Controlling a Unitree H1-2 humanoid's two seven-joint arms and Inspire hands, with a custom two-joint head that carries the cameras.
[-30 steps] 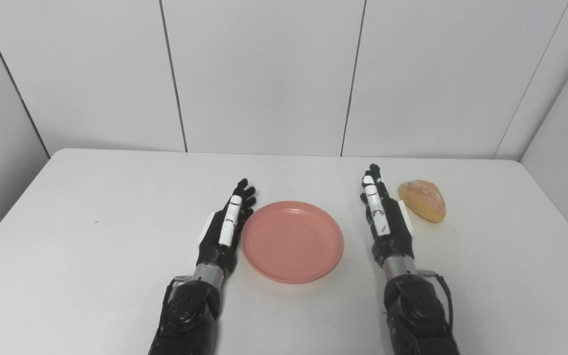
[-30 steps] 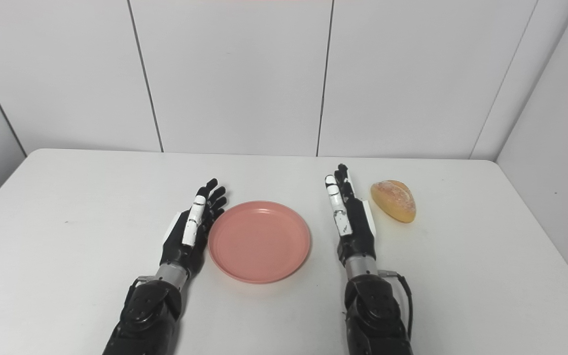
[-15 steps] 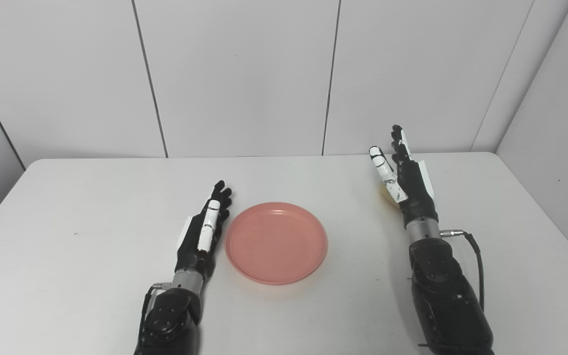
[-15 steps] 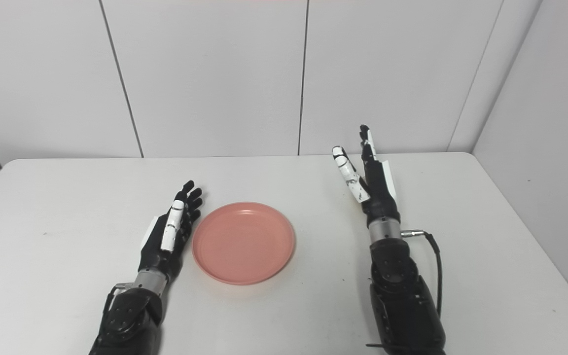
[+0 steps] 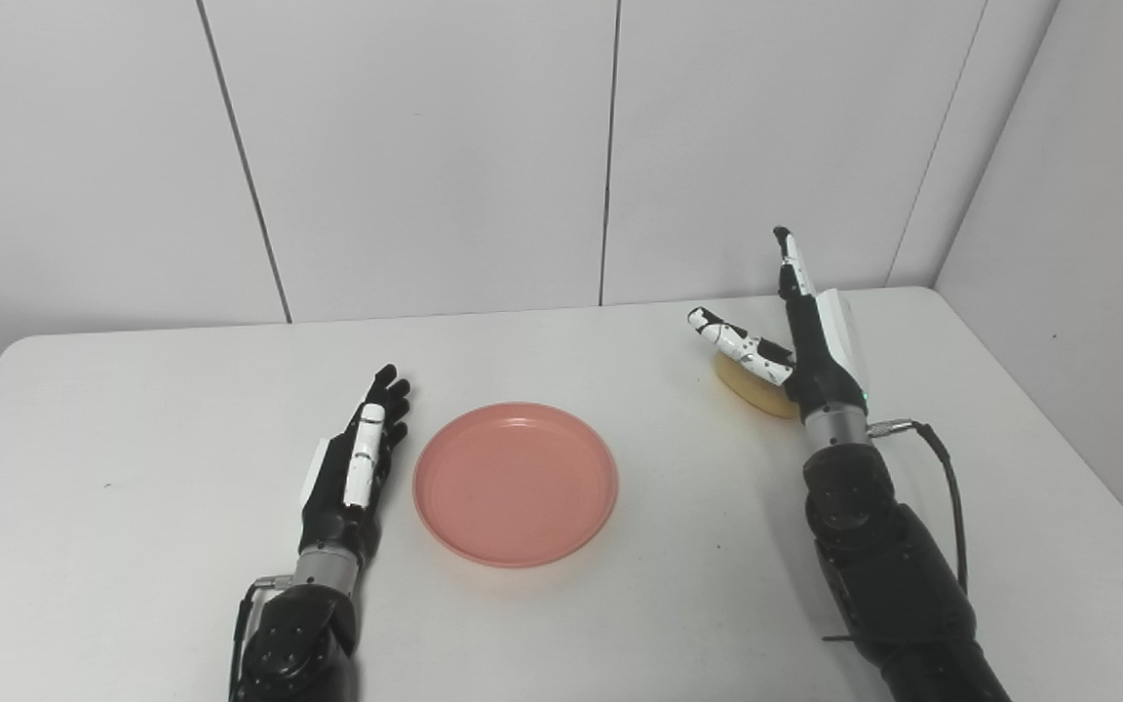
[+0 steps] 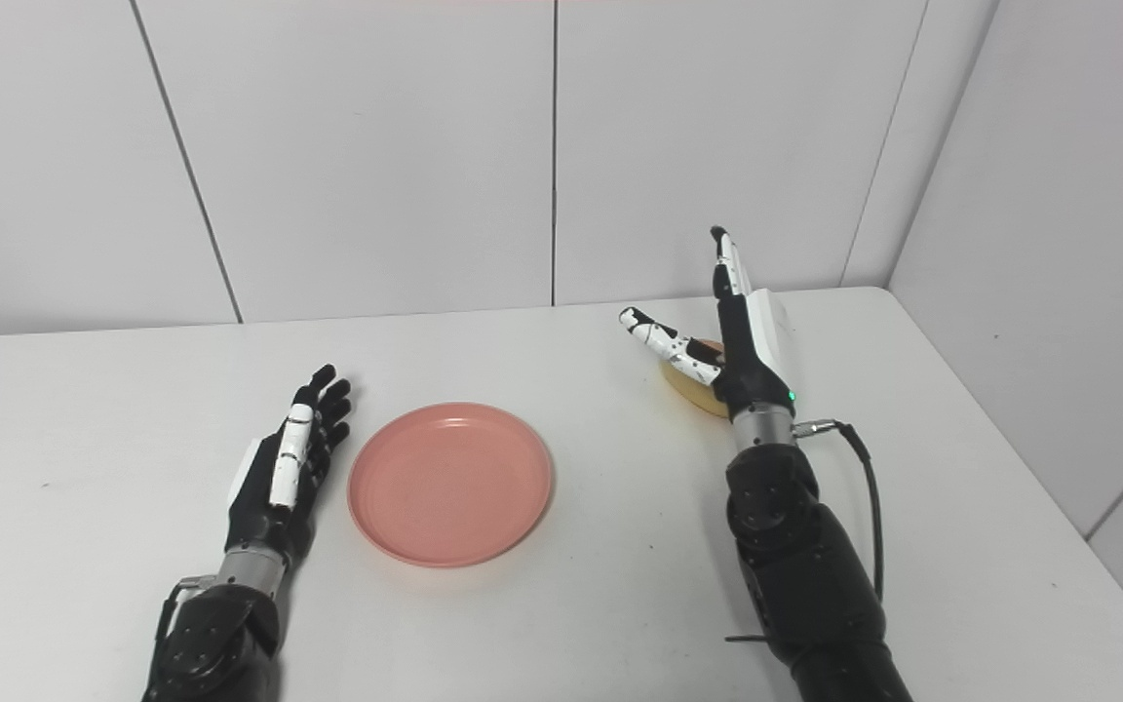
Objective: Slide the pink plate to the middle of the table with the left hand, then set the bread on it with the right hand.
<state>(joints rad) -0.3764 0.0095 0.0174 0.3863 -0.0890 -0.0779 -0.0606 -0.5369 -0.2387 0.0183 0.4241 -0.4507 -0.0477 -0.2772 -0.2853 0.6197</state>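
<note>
The pink plate [image 5: 515,483] lies flat near the middle of the white table [image 5: 133,409]. My left hand [image 5: 355,466] rests open beside the plate's left rim, fingers straight and apart from it. My right hand [image 5: 800,331] is raised above the table at the right, open, thumb spread to the left and fingers pointing up. The golden bread [image 5: 752,388] lies on the table right behind and under that hand, mostly hidden by it; I cannot tell whether the hand touches it. In the right eye view the bread [image 6: 688,385] shows between thumb and palm.
White wall panels [image 5: 425,146] stand behind the table's far edge, and a side wall [image 5: 1088,244] runs close along its right edge. A black cable [image 5: 947,497] hangs from my right wrist.
The camera has turned to the right. My right hand has risen and gone forward and right, over the bread, with its thumb spreading out. The left hand and the plate have stayed put.
</note>
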